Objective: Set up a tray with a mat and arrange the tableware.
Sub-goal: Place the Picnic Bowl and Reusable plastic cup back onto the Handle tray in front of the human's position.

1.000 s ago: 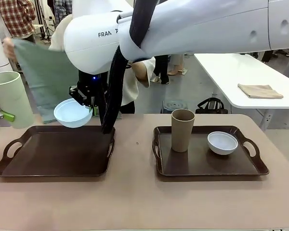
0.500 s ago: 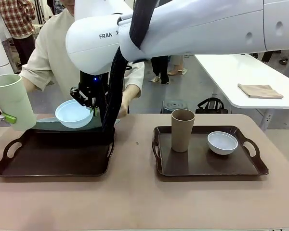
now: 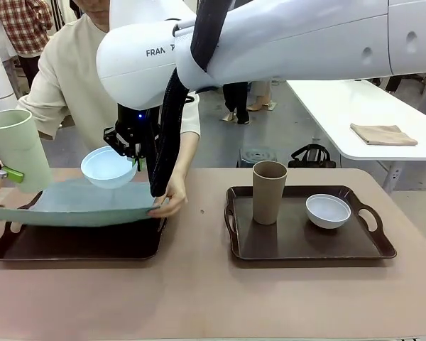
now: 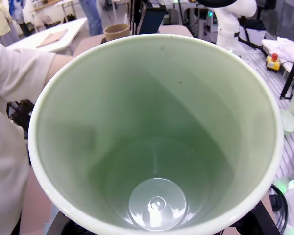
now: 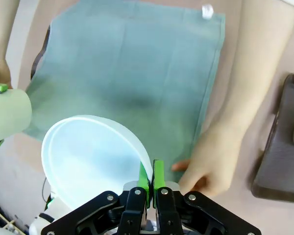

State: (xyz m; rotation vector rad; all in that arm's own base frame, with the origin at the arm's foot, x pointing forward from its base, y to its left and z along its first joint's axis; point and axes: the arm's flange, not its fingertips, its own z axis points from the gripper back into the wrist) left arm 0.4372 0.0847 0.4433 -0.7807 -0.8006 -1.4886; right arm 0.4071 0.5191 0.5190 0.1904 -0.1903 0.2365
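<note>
A person across the table holds a grey-green mat (image 3: 78, 202) by its edges, spread flat just above the dark left tray (image 3: 78, 245). Over the tray's far side my right gripper (image 3: 135, 158) is shut on the rim of a light blue bowl (image 3: 108, 168). In the right wrist view the green pads (image 5: 158, 177) pinch the bowl (image 5: 93, 156) above the mat (image 5: 132, 68). At the far left my left gripper (image 3: 5, 172) is shut on a pale green cup (image 3: 18, 145), whose inside (image 4: 157, 147) faces the left wrist camera. A brown cup (image 3: 268, 192) and a white bowl (image 3: 328, 210) stand on the right tray (image 3: 305, 249).
The person's hand (image 3: 173, 201) grips the mat's right corner next to my right arm, seen too as a hand (image 5: 210, 156) in the right wrist view. A white table (image 3: 355, 114) with a folded cloth (image 3: 383, 134) stands behind on the right. Bare tabletop (image 3: 199, 298) runs along the near edge.
The person has brought the mat down from hanging upright behind the table to lying spread just over the left tray. Both grippers have held their places and their loads.
</note>
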